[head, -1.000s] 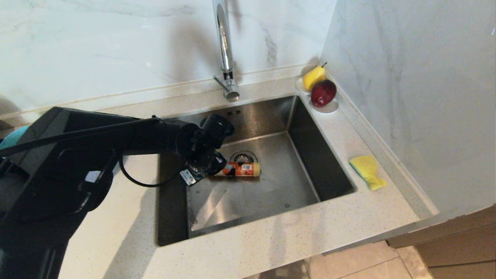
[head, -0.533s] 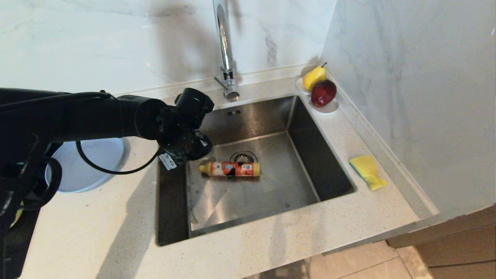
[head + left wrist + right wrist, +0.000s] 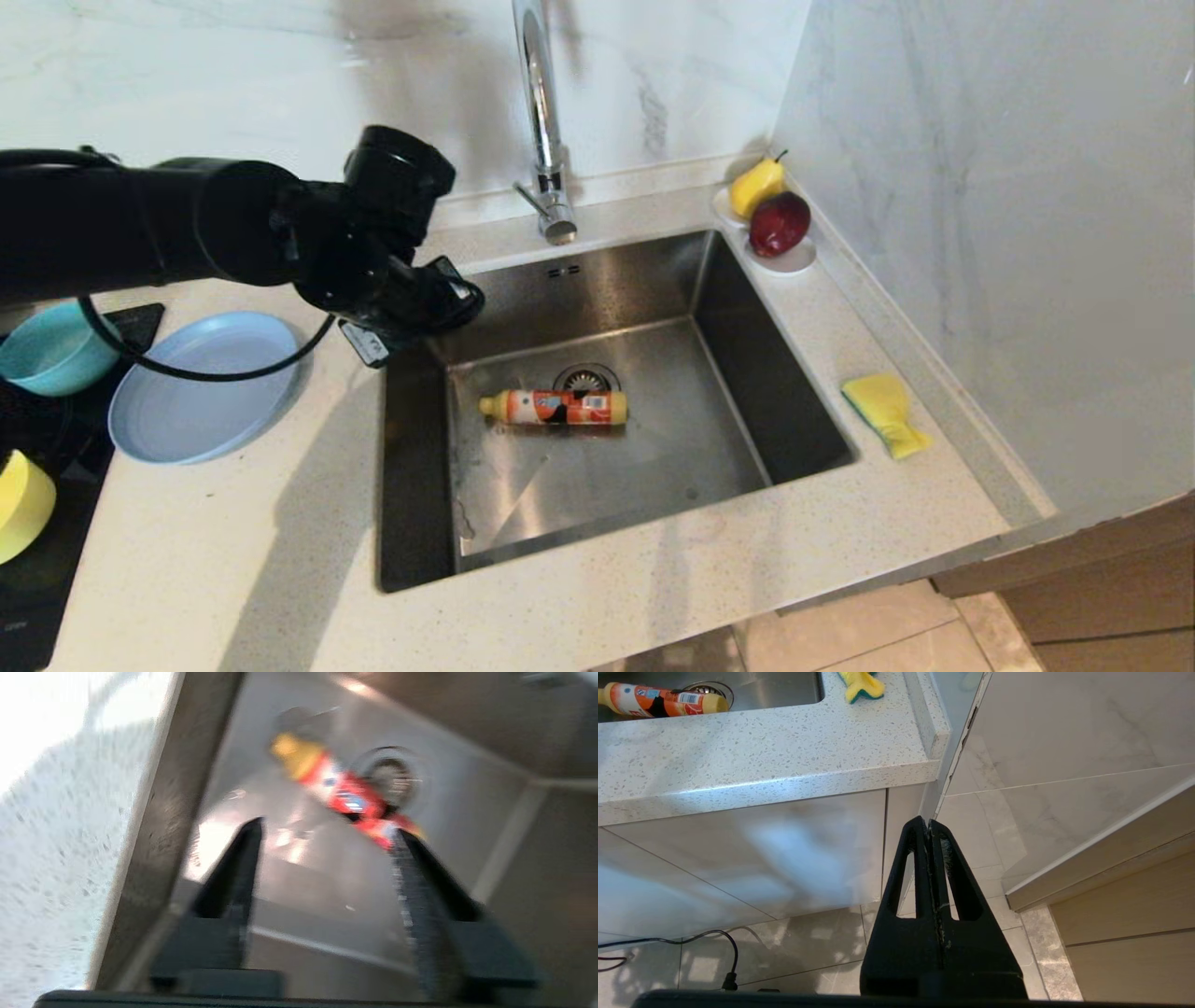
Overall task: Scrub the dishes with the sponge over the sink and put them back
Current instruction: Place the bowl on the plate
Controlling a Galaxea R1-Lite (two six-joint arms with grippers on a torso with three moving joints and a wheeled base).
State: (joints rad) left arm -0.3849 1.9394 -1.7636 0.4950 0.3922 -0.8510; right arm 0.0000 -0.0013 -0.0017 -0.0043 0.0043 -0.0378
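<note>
At the upper left of the head view, the left gripper [image 3: 446,301] is hanging over the sink's [image 3: 803,392] far-left corner, its fingers [image 3: 233,877] standing partly apart and holding nothing; in the left wrist view bare steel and the detergent bottle [image 3: 553,408] are showing between them. The bottle is lying on its side on the sink floor, just in front of the drain [image 3: 586,378]. The right gripper [image 3: 930,828] is parked low beside the cabinet front, its fingers pressed together and empty.

The sponge [image 3: 885,413] is sitting at the right of the frame on the counter [image 3: 653,597], between the sink and the wall, well apart from the left gripper. The grey-blue plate [image 3: 201,387] is lying at the left, the teal bowl [image 3: 51,347] beyond it at the frame's edge, and the yellow bowl [image 3: 21,504] at lower left. All are untouched, so I judge the scrubbing as not begun.

For the step in hand, probably fetching a dish, the arm should be coming down squarely over the plate's rim with the fingers spread wide enough to straddle it, pinching the edge firmly so the flat plate is not tipping on the lift.

Against the earlier head views, the arm has been rising and drawing back toward the upper left, away from the bottle it was reaching over, uncovering the plate and bowls. The bottle, sponge and fruit dish [image 3: 782,259] are keeping their places.
</note>
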